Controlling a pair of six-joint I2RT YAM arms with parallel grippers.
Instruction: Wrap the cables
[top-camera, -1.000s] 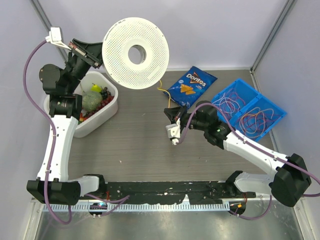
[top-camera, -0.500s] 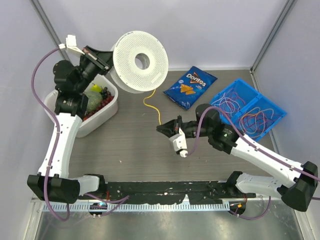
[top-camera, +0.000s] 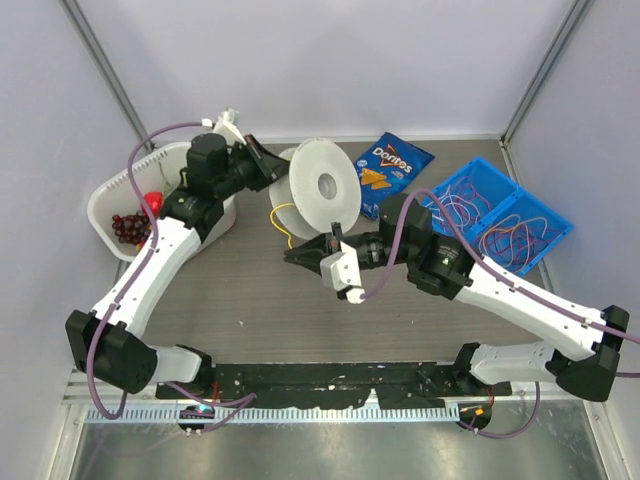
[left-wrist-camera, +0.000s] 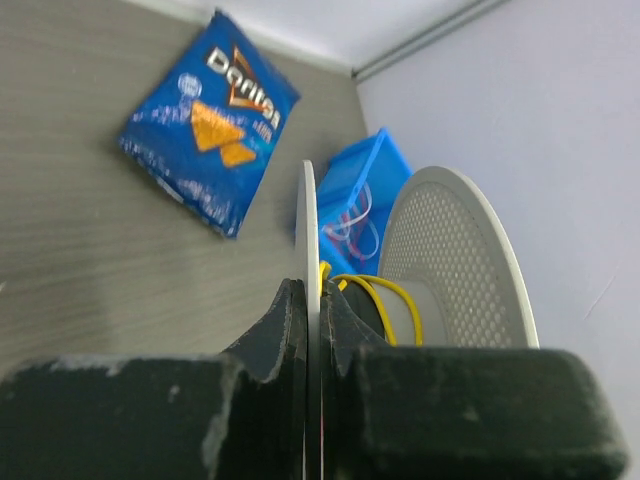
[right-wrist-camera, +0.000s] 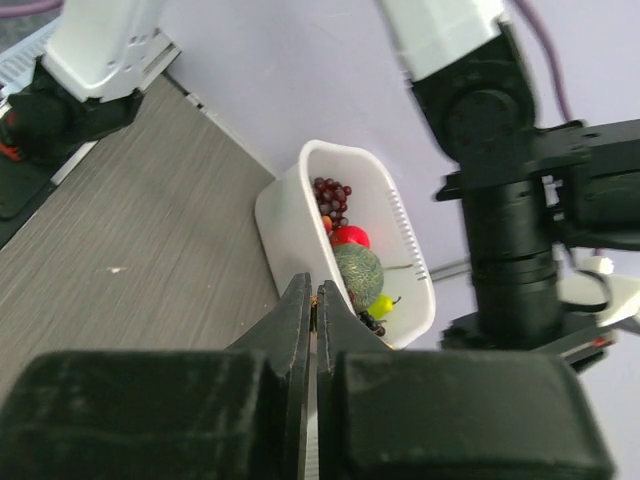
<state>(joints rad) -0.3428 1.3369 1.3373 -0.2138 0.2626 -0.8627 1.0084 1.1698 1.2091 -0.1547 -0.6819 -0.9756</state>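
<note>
Both arms are the same deal: the left arm (top-camera: 150, 275) and right arm (top-camera: 520, 300) have glossy white shells, chunky black joints, and a thick mauve hose (top-camera: 150, 137) looping loosely along each. The left hand (left-wrist-camera: 313, 310) and right hand (right-wrist-camera: 312, 310) are matte black with scuffed, dusty fingers. The bases share a black rail (top-camera: 330, 378).

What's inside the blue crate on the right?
Loose loops of thin cables, whitish and reddish, lie in the blue crate. The right arm covers its near-left corner, hiding anything there.
</note>
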